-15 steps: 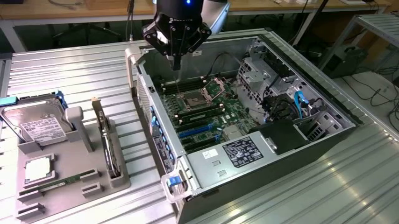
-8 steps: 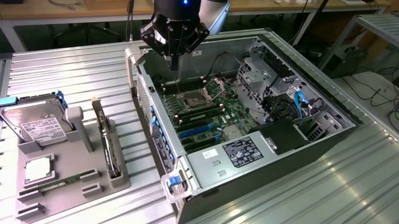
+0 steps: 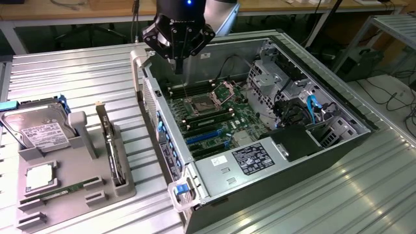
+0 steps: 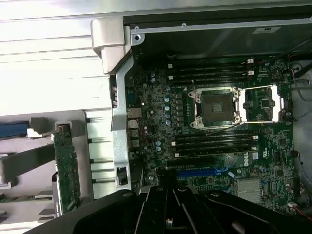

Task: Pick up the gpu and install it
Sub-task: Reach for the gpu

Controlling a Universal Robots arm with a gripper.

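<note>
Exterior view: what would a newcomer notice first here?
The open computer case dominates the middle, its motherboard laid bare. The gripper hangs above the case's top edge, towards the exterior view's left, jaws shut and empty. On the exterior view's left, the gpu stands on edge in a gray tray, beside the hard drive.

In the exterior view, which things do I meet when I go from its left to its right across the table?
First the hard drive, then the gpu standing on edge, then the open computer case.
</note>
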